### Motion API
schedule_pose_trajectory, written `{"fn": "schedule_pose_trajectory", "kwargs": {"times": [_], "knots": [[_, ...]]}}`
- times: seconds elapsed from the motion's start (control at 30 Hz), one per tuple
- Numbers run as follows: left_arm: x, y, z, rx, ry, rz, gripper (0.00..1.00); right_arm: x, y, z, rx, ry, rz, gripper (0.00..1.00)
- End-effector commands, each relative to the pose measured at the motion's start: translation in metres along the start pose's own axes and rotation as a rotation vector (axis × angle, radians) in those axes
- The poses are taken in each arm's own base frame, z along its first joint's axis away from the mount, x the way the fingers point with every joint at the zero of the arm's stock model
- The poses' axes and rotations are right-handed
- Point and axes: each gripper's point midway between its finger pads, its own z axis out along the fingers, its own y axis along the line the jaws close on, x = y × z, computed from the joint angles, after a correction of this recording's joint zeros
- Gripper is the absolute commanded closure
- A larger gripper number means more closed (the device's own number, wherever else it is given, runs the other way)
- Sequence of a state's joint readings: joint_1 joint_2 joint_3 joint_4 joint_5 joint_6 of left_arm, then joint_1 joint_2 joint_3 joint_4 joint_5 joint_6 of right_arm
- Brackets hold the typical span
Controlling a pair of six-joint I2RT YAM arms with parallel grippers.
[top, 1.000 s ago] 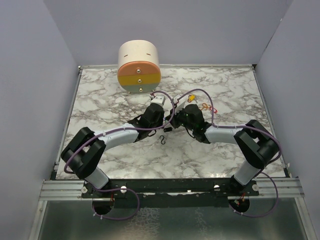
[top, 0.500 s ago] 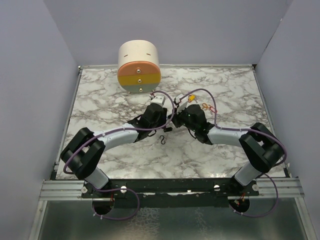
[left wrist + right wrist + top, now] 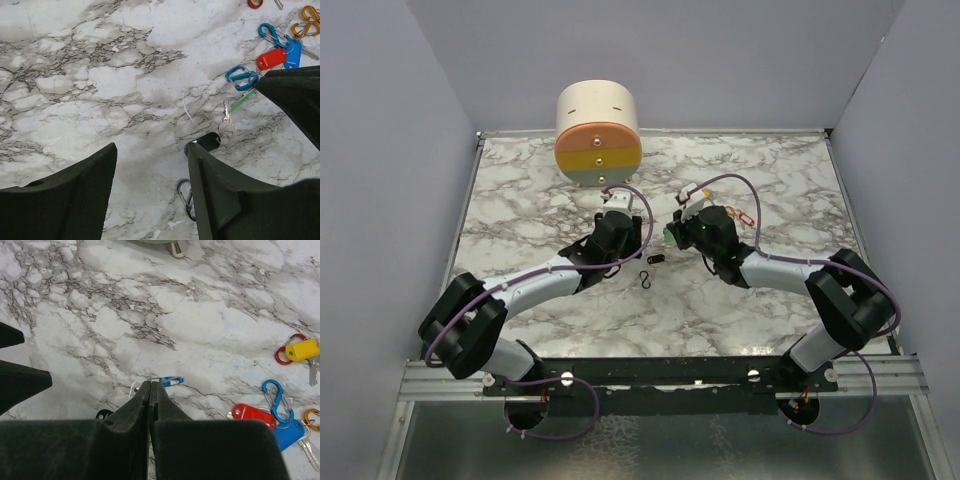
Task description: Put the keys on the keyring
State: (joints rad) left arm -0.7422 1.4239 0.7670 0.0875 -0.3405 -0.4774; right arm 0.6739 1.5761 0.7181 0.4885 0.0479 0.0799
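Observation:
My right gripper is shut; in the left wrist view a thin green key runs into its tips. A blue oval clip sticks out just past those tips. The red key and blue key lie together on the marble to the right, beside a blue clip. Farther back is the yellow key on a red loop. My left gripper is open over bare marble, left of the right gripper. I cannot single out the keyring.
A silver key with a black head and a black carabiner lie by my left gripper's right finger. Orange clips lie far right. A round drum with an orange, yellow and green face stands at the table's back.
My left gripper has opened and drawn back to the left, away from the right gripper. The right gripper stays shut and has shifted slightly.

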Motion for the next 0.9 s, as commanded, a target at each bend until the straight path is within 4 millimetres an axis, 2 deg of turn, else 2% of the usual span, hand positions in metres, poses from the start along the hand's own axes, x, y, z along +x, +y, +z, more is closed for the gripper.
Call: {"fn": "schedule_pose_trajectory", "kwargs": {"times": [0.0, 0.2, 0.33, 0.5, 0.57, 0.6, 0.87], "knots": [[-0.012, 0.006, -0.007, -0.028, -0.046, -0.026, 0.4, -0.008, -0.011, -0.008, 0.052, -0.02, 0.0, 0.99], [-0.009, 0.011, -0.012, -0.036, -0.05, -0.03, 0.39, -0.007, -0.027, -0.007, 0.127, -0.002, 0.034, 0.99], [-0.008, 0.013, -0.015, -0.031, -0.057, -0.035, 0.38, -0.006, -0.041, 0.001, 0.178, 0.013, 0.061, 0.99], [-0.007, 0.018, -0.021, -0.042, -0.069, -0.047, 0.22, -0.003, -0.06, 0.018, 0.212, 0.036, 0.069, 0.99], [-0.006, 0.021, -0.023, -0.046, -0.082, -0.055, 0.06, -0.005, -0.07, 0.023, 0.22, 0.031, 0.081, 0.99], [-0.006, 0.022, -0.024, -0.048, -0.087, -0.058, 0.01, -0.007, -0.074, 0.026, 0.223, 0.027, 0.086, 0.99], [-0.01, 0.023, -0.026, -0.05, -0.111, -0.07, 0.01, -0.008, -0.098, 0.053, 0.231, 0.038, 0.111, 0.99]]}}
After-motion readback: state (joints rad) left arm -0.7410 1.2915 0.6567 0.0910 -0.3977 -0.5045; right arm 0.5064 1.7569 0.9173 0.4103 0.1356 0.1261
